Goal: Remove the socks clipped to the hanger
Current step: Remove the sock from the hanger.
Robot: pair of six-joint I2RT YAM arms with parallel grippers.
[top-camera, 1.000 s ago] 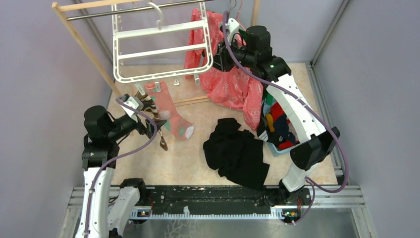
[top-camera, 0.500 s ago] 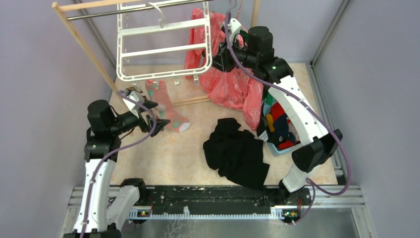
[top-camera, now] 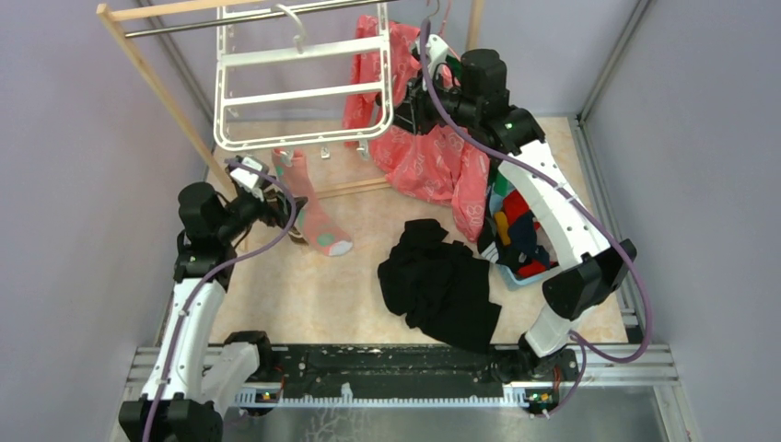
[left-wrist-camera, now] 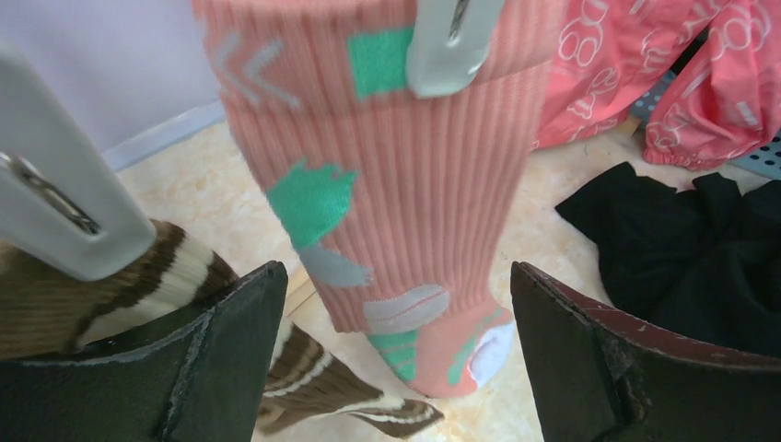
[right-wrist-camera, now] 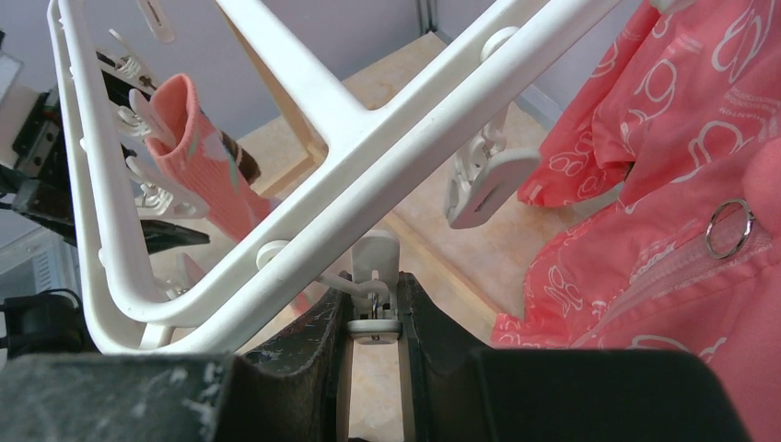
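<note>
1. Left fingers [left-wrist-camera: 253, 304] spread wide, straddling the pink sock [left-wrist-camera: 433, 184] (brown striped sock [left-wrist-camera: 92, 304] beside it), which hangs clipped under the hanger [top-camera: 295, 96]; apparently lined up to grab.
2. Right fingers [right-wrist-camera: 330, 336] clamped on a clip [right-wrist-camera: 376, 258], probably steadying the hanger.

Both arms share one build: white shells on the long links and black housings at the joints. The left arm [top-camera: 193, 318] and the right arm [top-camera: 553, 207] each carry a purple cable [top-camera: 642, 308] looped loosely along them. A small green light [top-camera: 506, 121] glows on a black joint of the right arm, and a row of small dark dots runs down its white link. The left fingers [left-wrist-camera: 221, 368] are matte black with rough, worn edges. The right fingers [right-wrist-camera: 295, 368] are also black, flecked with pale scratches.
</note>
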